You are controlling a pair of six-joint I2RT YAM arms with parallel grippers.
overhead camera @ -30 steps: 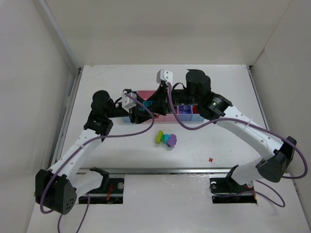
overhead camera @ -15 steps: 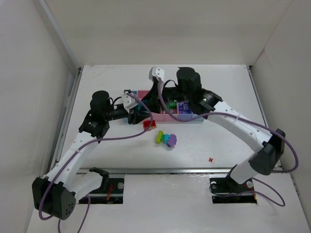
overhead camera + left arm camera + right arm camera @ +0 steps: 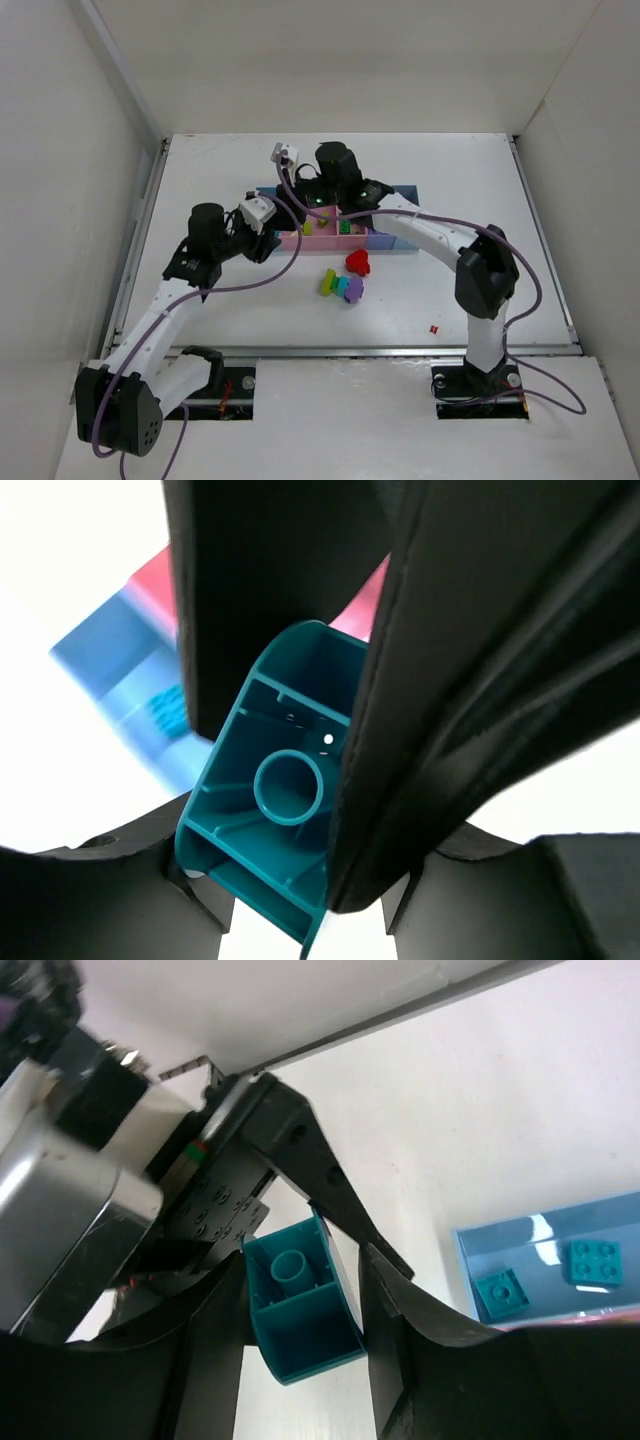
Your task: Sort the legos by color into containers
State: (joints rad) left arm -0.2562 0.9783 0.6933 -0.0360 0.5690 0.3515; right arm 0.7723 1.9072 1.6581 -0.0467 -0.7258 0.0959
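Several legos (image 3: 343,287), red, lime, cyan and purple, lie loose on the near side of both grippers, so I think much sorting is left. The left gripper (image 3: 285,780) and the right gripper (image 3: 300,1275) each pinch, jaws partly closed, a glossy hollow cyan brick (image 3: 300,1315). The containers (image 3: 545,1245) just beside the right gripper hold two studded ones.

- Right arm (image 3: 430,232): swung toward 9 o'clock; wrist now over the left end of the containers (image 3: 398,243), elbow drawn inward.
- Left arm (image 3: 165,300): pulled back toward 8 o'clock.
- Red lego (image 3: 357,262): shifted toward 3 o'clock, now at 1 o'clock of the loose legos (image 3: 342,286).
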